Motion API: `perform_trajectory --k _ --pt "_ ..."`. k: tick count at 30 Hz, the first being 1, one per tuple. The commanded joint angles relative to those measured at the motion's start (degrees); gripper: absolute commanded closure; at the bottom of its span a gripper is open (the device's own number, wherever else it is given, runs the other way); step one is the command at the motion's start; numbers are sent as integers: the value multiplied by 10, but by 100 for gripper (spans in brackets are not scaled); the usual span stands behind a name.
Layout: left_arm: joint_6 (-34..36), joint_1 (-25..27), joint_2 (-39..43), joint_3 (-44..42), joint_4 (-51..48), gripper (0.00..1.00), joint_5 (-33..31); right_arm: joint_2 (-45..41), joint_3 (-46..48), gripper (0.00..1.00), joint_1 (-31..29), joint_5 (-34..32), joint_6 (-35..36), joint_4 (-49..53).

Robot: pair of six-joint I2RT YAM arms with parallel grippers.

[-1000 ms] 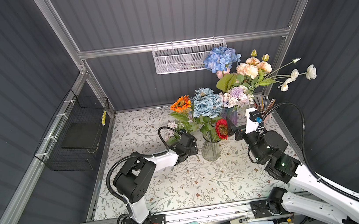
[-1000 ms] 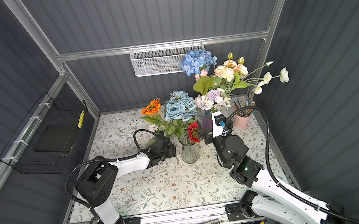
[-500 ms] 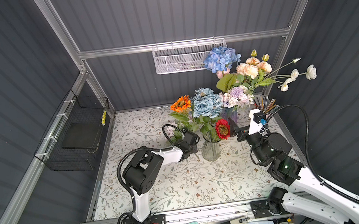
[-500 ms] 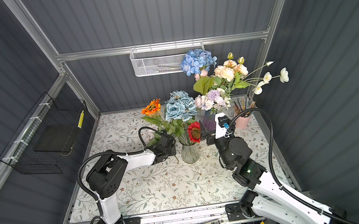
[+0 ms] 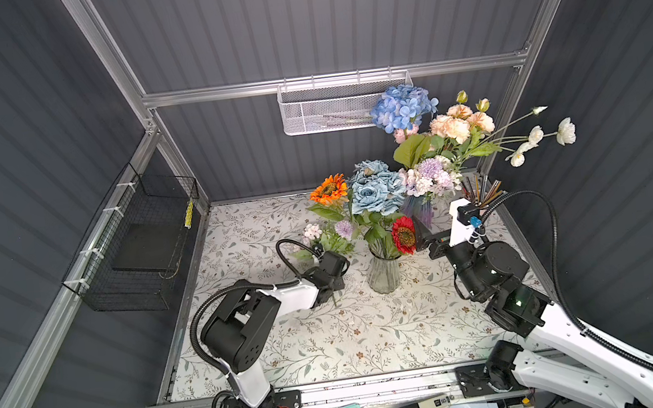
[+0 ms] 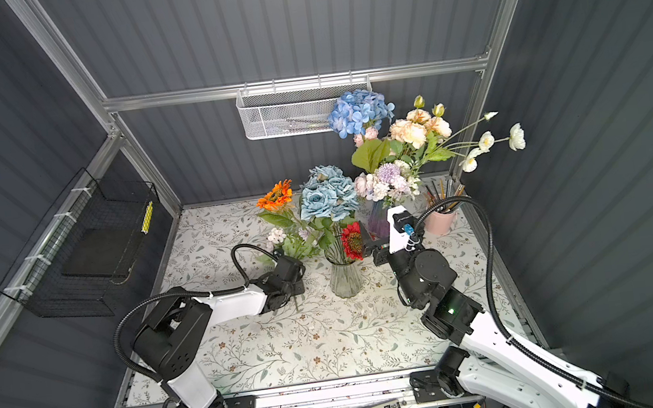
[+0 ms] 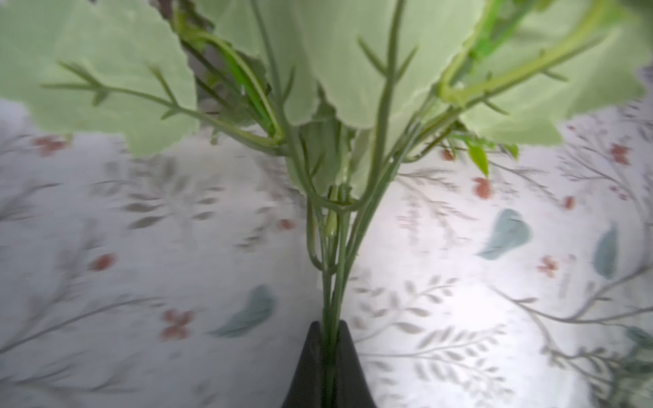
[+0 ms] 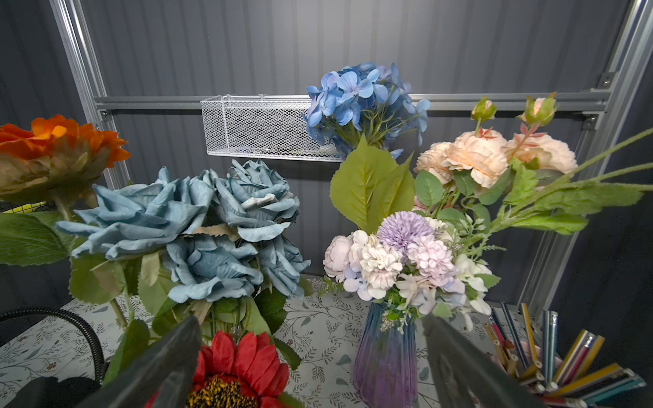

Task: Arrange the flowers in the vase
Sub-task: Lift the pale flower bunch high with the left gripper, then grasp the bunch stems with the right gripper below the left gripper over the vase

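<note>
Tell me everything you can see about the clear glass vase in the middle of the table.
The clear glass vase looks ribbed and widens toward its base. It stands upright on the floral tablecloth, near its middle. Green stems show through it at the mouth; blue roses, an orange daisy and a red daisy rise from it.

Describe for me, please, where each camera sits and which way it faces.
Top views: high over the front edge, looking down on the floral-print tablecloth; the white-and-black left arm and right arm both show.
Left wrist: behind the shut left hand, looking along the thin green stems it pinches; two dark fingertips show.
Right wrist: behind the open right hand, facing the back wall over the red daisy and purple ribbed glass vase; both fingers show.
Shared: right wrist and top views both hold the white mesh basket.
</note>
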State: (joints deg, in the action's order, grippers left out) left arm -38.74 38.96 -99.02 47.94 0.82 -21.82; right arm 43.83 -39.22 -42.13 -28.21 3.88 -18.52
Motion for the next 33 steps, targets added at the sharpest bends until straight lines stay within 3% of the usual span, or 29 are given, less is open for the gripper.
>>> perform_trajectory --k 1,10,19,22,27,33 --pt "-12 -32 53 -21 -18 100 -10 -5 -21 1 2 18 1 -11" --pt "75 -56 253 -29 21 100 -42 12 -99 1 1 135 -20 81" --pt "185 -57 432 -5 112 100 28 72 -177 14 -27 219 -22 127" --pt "210 -56 472 -2 152 100 71 89 -193 16 -48 222 -5 128" --pt "238 -57 512 17 212 100 198 105 -205 16 -68 233 12 126" --pt "232 -56 501 53 272 100 357 103 -210 17 -70 277 -5 114"
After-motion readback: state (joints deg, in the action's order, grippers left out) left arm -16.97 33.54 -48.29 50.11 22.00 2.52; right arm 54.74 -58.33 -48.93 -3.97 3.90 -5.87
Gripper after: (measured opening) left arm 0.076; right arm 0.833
